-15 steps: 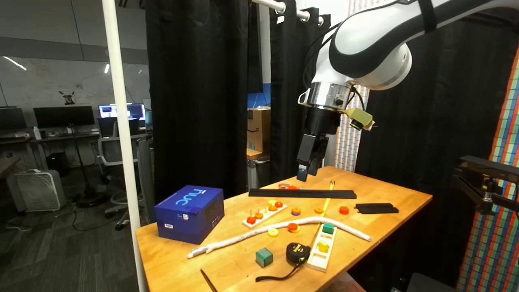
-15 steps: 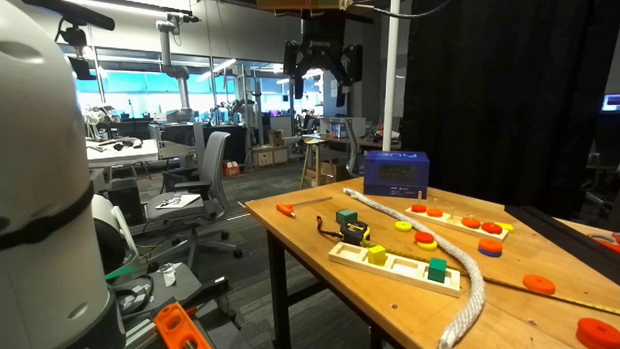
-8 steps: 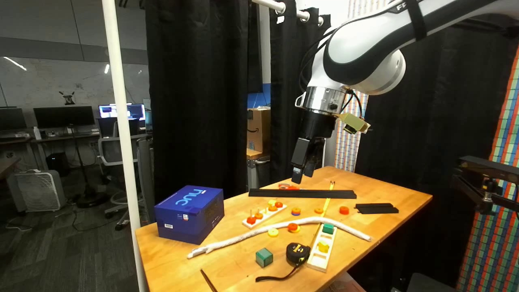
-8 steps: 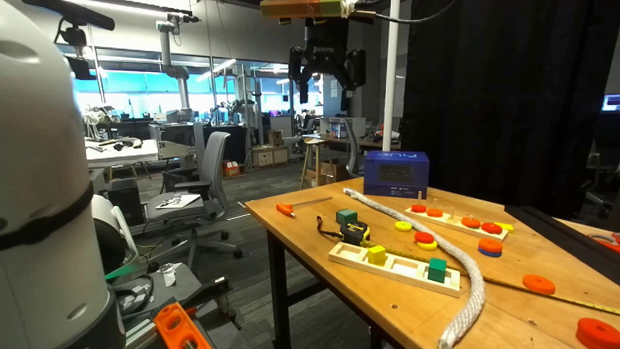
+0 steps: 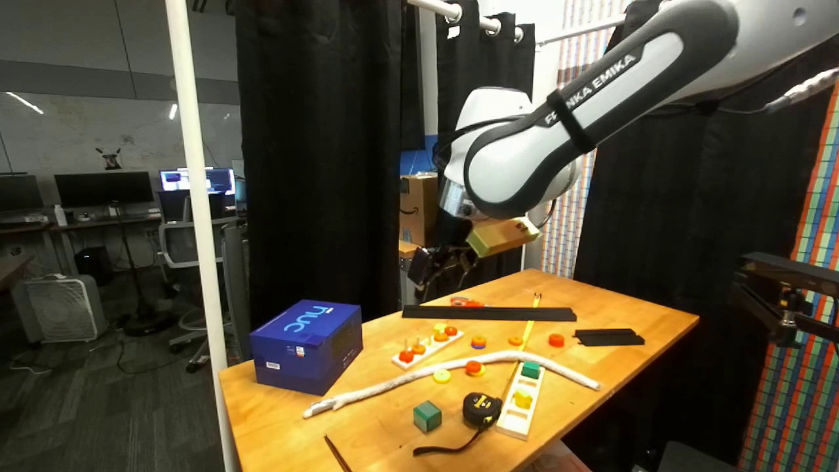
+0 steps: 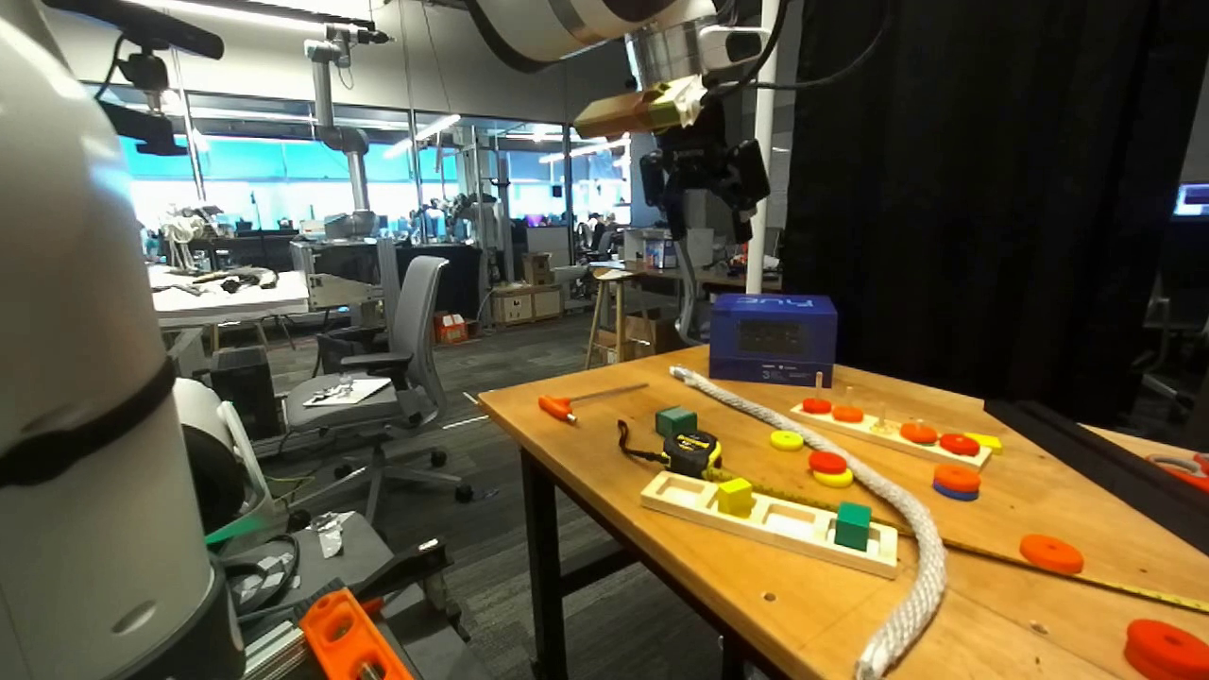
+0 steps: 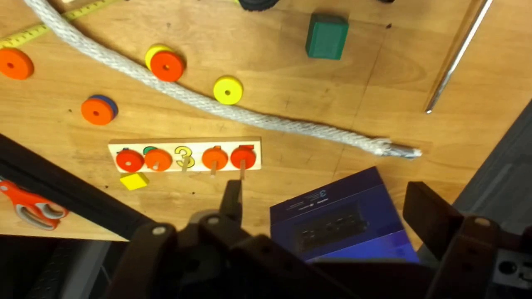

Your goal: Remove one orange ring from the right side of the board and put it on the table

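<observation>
The board [image 7: 195, 145] is a pale wooden strip with upright pegs and printed numbers. It stands on the wooden table [image 5: 288, 419] and also shows in both exterior views [image 5: 398, 360] [image 6: 883, 436]. In the wrist view, a red ring [image 7: 129, 161] and an orange ring [image 7: 158, 160] sit at its left. The peg at number 3 is bare. An orange ring [image 7: 215, 158] and a red ring [image 7: 243, 158] sit on its right-side pegs. My gripper [image 7: 324, 193] is open and empty, high above the table, over the blue box side. It also shows in both exterior views [image 5: 442, 278] [image 6: 710, 227].
A blue box [image 5: 305, 344] stands beside the board. A white rope [image 7: 266, 120] crosses the table. Loose rings [image 7: 97, 111], a yellow block [image 7: 134, 181], a green block [image 7: 327, 37], a block tray [image 6: 793, 519], a tape measure [image 5: 480, 410] and a black bar [image 5: 488, 314] lie around.
The arm has come lower and moved toward the blue box side, and the gripper has tilted. The gripper stays open. The things on the table have not moved.
</observation>
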`<action>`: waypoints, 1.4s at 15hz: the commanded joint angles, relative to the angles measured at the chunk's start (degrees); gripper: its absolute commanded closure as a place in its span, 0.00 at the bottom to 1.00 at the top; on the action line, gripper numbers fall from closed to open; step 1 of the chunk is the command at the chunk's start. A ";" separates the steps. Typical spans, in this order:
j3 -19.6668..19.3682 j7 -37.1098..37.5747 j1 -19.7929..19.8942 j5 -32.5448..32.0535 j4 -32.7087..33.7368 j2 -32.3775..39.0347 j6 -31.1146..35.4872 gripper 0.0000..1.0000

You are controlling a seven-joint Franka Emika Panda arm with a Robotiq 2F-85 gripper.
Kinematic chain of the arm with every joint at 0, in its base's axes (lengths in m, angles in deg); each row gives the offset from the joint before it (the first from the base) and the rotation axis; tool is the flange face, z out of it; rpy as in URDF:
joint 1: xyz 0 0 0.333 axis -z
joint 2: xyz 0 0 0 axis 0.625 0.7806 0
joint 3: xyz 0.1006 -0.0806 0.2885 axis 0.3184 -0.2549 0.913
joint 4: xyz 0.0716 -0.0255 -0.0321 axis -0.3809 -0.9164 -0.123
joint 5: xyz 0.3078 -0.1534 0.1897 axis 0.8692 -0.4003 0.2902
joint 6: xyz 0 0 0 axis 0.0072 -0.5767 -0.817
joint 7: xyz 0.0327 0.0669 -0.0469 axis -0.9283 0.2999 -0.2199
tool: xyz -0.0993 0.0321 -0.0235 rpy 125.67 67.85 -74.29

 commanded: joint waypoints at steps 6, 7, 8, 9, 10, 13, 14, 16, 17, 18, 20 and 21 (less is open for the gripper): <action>2.77 38.33 7.32 -32.69 19.00 18.14 -3.25 0.00; 1.63 42.55 5.72 -34.83 21.46 19.77 -5.58 0.00; 0.73 46.63 3.96 -36.32 24.35 21.77 -8.27 0.00; -0.09 50.77 2.23 -37.67 26.68 23.53 -10.82 0.00; -0.57 54.72 0.32 -38.09 29.24 25.74 -13.83 0.00; -2.22 63.33 -3.88 -36.32 35.42 30.58 -21.28 0.00; -2.84 64.40 -4.33 -34.63 37.38 31.75 -23.23 0.00; -4.13 67.45 -5.05 -32.85 40.42 33.57 -26.31 0.00; -4.80 68.74 -5.06 -31.73 41.66 34.21 -27.41 0.00; -5.52 69.94 -5.02 -30.62 43.03 34.88 -28.26 0.00; -6.72 71.77 -4.62 -27.18 45.35 36.06 -29.66 0.00; -7.37 72.82 -4.50 -25.41 46.26 36.55 -30.01 0.00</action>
